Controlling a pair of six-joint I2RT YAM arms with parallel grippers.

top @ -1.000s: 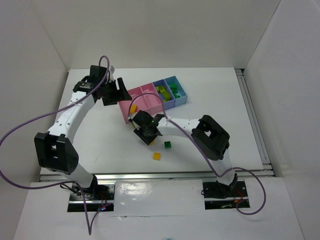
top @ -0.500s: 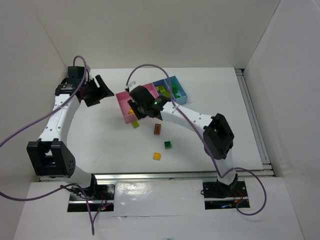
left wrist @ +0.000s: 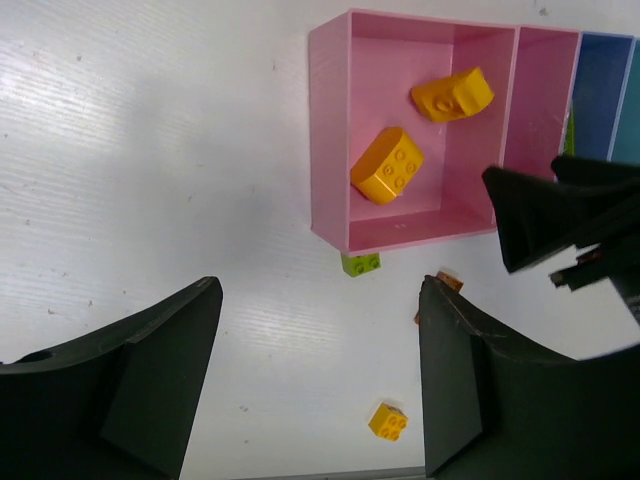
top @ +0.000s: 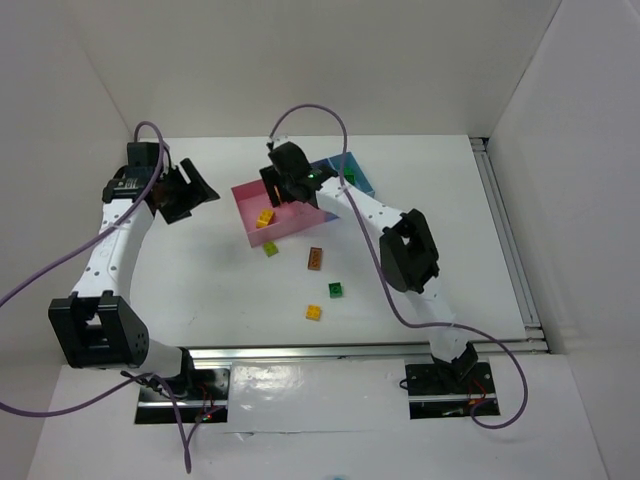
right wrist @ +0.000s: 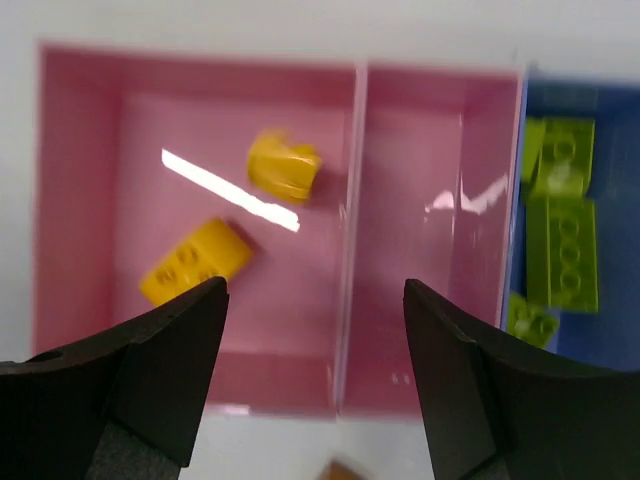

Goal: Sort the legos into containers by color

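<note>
The containers (top: 243, 213) lie as a joined row at mid-table: two pink bins, a darker blue bin (right wrist: 585, 105) and a light blue one. Two orange-yellow legos (left wrist: 387, 165) (right wrist: 284, 165) rest in the left pink bin (left wrist: 330, 130), and lime legos (right wrist: 560, 250) lie in the darker blue bin. My right gripper (top: 290, 185) (right wrist: 312, 295) hovers open and empty over the wall between the pink bins. My left gripper (top: 190, 190) (left wrist: 318, 300) is open and empty, well left of the bins. On the table lie a lime lego (top: 271, 249), a brown one (top: 315, 258), a dark green one (top: 336, 290) and a yellow one (top: 314, 312).
White walls enclose the table on three sides. A metal rail (top: 510, 250) runs along the right edge. Purple cables loop above both arms. The right arm's forearm (top: 360, 205) stretches across the blue bins.
The right gripper rose from the loose bricks to above the pink bins and opened, and a second yellow brick now lies in the left pink bin. The left arm swung away to the left.
</note>
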